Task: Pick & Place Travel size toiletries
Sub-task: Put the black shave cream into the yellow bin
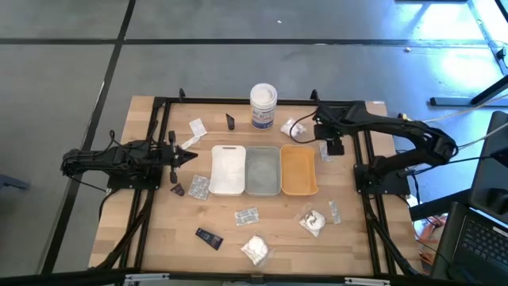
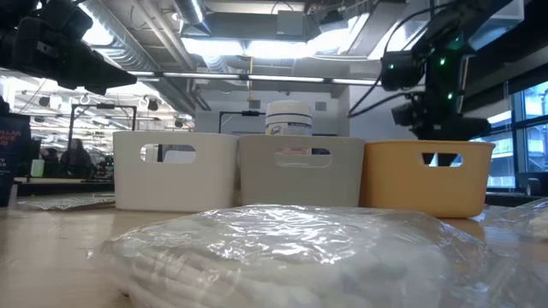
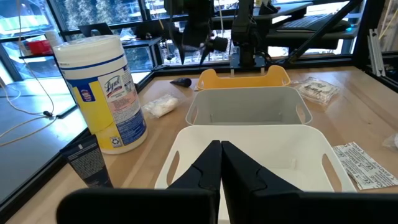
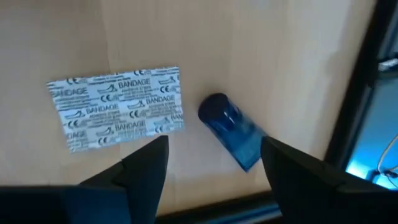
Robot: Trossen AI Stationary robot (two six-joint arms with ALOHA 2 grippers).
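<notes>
From above, the table point(image 1: 159, 230) spreads wide, with the white tray point(image 1: 227, 169), grey tray point(image 1: 263, 170) and orange tray point(image 1: 298, 169) side by side at its middle and toiletries scattered all around them. My left arm waits off to the white tray's side, its left gripper point(image 3: 221, 163) pinched shut on nothing. My right gripper point(image 4: 214, 155) hangs over the wood just off the back right corner of the orange tray, jaws spread wide and empty, with a small blue tube point(image 4: 231, 130) lying slantwise between them and a printed bandage sachet point(image 4: 118, 107) just beside it. The danger, as I judge it, is the round tube rolling away from a closing finger, or my finger catching the sachet's edge and dragging it along.
</notes>
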